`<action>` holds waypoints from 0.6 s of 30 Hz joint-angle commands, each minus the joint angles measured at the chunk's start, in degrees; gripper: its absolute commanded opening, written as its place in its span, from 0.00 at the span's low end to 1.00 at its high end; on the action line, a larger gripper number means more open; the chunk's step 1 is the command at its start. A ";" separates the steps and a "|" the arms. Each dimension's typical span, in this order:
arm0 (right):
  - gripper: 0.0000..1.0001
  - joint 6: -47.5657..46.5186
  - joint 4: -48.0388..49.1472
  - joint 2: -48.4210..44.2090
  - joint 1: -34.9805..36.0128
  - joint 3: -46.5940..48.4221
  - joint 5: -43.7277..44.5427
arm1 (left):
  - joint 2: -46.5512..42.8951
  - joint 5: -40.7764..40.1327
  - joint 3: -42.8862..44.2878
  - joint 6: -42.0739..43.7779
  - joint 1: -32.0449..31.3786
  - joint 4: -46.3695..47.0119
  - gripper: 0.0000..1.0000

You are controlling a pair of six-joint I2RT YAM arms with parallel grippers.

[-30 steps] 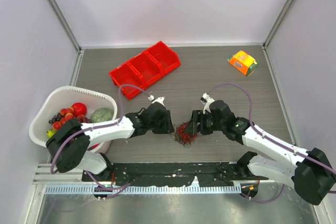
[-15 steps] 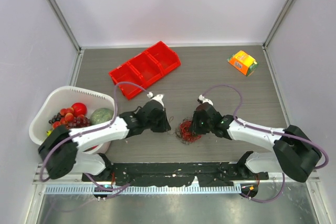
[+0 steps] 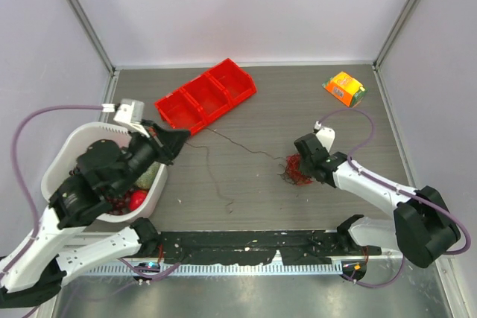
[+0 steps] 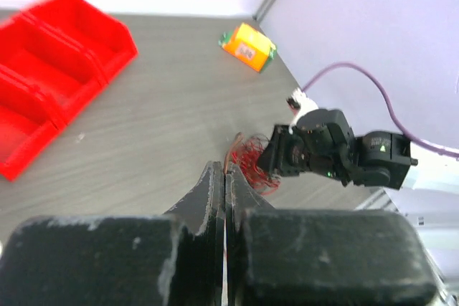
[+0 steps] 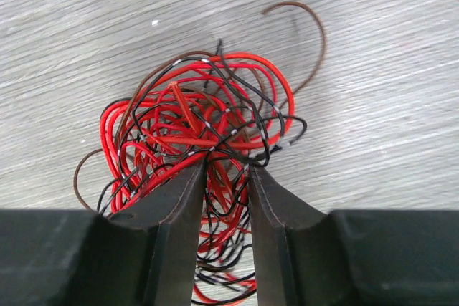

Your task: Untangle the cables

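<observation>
- Right gripper (image 5: 228, 170) is clenching the cables (image 5: 201, 130): red and black loops are bunched between its fingers, low on the table (image 3: 313, 109), right of centre. Likely reason: it is anchoring the knot so that a pull does not drag the whole clump.
- Left gripper (image 4: 225, 177) is riding high over on the left, jaws pressed together. One dark wire (image 3: 250, 150) is running from its tip across the table to the clump, so it appears to be pinching that wire's end and drawing it out.
- The wire is sagging, not taut. A second loose length is trailing toward the near edge.
- The red bin (image 3: 205, 98) and fruit basket (image 3: 74, 147) are sitting clear of the line of pull.
- Judgement: one strand is partly freed and the clump is mostly knotted.
</observation>
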 commanded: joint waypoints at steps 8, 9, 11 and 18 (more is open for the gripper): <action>0.62 -6.31 -7.82 -1.83 -4.67 6.02 5.48 | 2.90 -8.81 14.21 10.06 0.09 -9.98 0.00; 0.62 -6.40 -8.69 -1.92 -4.67 7.24 6.00 | 3.16 -8.81 14.92 9.88 0.09 -10.33 0.00; 0.65 -7.45 -9.75 -2.71 -4.67 8.56 7.06 | 3.17 -9.50 16.23 9.62 0.09 -10.68 0.00; 0.68 -16.85 -6.60 -8.24 -0.73 11.73 -11.64 | 0.36 -4.69 18.44 9.27 0.09 -6.29 0.00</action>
